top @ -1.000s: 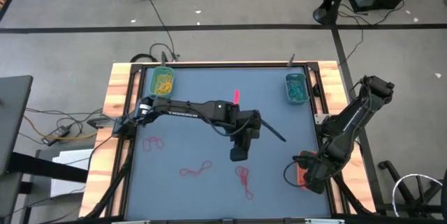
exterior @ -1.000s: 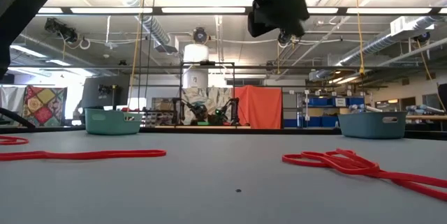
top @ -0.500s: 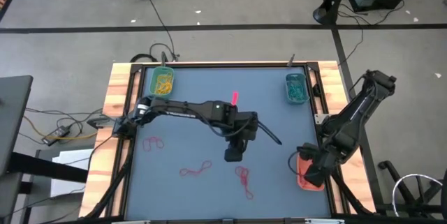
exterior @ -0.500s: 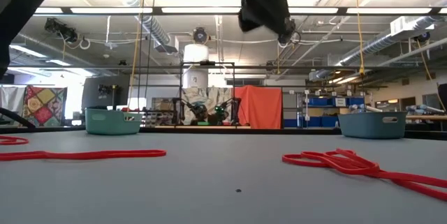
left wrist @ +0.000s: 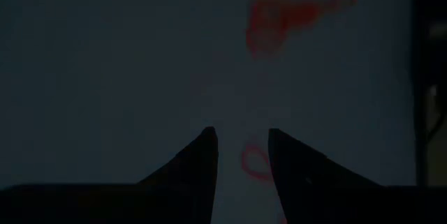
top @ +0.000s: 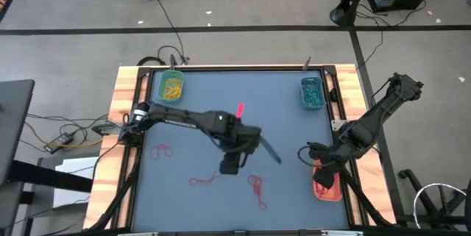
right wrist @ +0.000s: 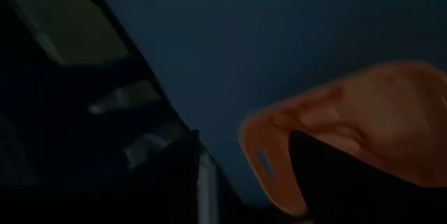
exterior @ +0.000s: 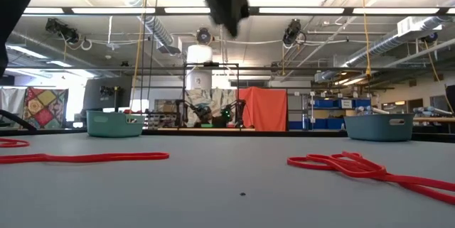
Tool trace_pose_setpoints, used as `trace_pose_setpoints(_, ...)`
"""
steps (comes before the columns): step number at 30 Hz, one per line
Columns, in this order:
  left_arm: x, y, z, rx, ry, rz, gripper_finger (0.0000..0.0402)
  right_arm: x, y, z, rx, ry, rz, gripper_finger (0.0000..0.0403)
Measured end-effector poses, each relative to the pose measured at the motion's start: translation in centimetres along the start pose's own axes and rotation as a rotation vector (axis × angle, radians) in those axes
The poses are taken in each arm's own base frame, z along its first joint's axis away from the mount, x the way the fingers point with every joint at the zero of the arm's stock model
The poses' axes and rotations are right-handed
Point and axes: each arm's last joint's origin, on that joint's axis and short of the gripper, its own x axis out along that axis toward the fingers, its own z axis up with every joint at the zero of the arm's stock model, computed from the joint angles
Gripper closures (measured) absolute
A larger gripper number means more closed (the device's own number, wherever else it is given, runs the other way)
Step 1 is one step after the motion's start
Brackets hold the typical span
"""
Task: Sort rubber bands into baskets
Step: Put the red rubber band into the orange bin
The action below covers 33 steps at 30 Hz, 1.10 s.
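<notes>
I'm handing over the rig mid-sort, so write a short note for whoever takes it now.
Left tool: open, empty, above the mat between two red rubber band clusters.
Right tool: open, over the orange-red basket.
Done: yellow bands are in the green basket, teal ones in the teal basket.
Left: three red clusters lie on the mat, including one near the left edge.

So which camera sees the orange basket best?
The high view: the orange-red rectangular plastic basket lies at the table's right edge, partly under the right gripper. The right wrist view shows a large part of it, blurry and up close. The low and left wrist views miss it.
</notes>
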Motion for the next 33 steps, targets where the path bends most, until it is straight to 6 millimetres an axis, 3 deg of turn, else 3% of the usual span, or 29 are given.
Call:
trace_pose_setpoints(7,6.9,-1.8,-3.7,-0.090,0.176,-0.051,0.0271,-0.6,1.2,0.8,-0.055,-0.153,0.142,0.0172)
trace_pose_setpoints(13,9.4,-3.3,-8.1,-0.259,0.088,-0.046,0.0271,-0.5,1.4,1.0,-0.119,-0.195,0.152,0.0172)
trace_pose_setpoints(19,7.5,-2.5,-13.6,-0.476,-0.060,0.020,0.0271,-0.6,1.4,1.7,-0.127,-0.261,0.135,0.0172)
trace_pose_setpoints(23,6.0,-1.7,-17.7,-0.521,-0.063,0.054,0.0270,-0.8,1.3,2.4,-0.099,-0.315,0.128,0.0172)
trace_pose_setpoints(28,5.8,-0.5,-23.9,-0.551,0.083,0.132,0.0269,-0.9,1.1,3.1,-0.069,-0.349,0.125,0.0172)
trace_pose_setpoints(33,7.0,1.0,-28.6,-0.700,0.215,0.168,0.0269,-1.1,1.3,3.6,-0.051,-0.414,0.140,0.0172)
